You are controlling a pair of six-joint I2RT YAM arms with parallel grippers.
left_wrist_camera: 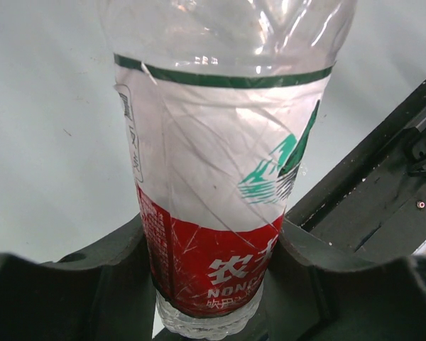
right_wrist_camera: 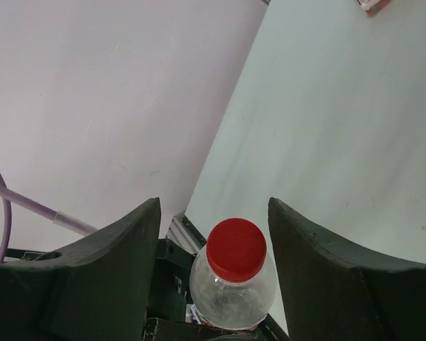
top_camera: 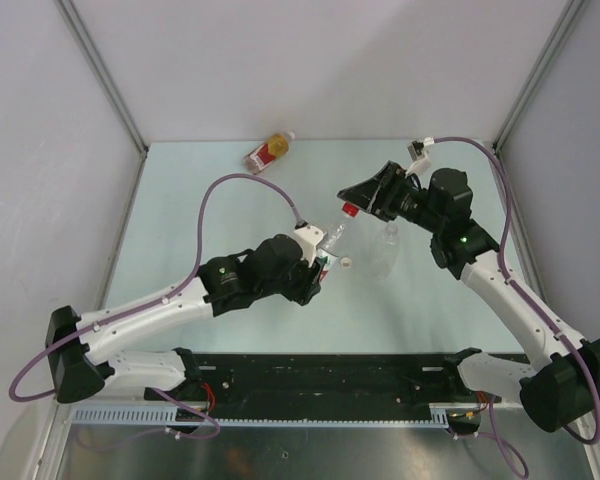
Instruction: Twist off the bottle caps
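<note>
Where white cap (top_camera: 346, 263) lies, unlabelled bottle (top_camera: 384, 250) near

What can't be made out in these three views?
- Top view: labelled bottle's base is hidden by the left tool.
- Left wrist: its neck is cut off by the top edge.
- Top view: amber bottle is too small to read its label.
- Right wrist: bottle below red cap is hidden behind its own shoulder.

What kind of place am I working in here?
Probably a lab robot cell, not a home or shop. Bare white walls on metal posts box in a pale table. A black mounting rail runs along its near edge. The only props are bottles.
</note>
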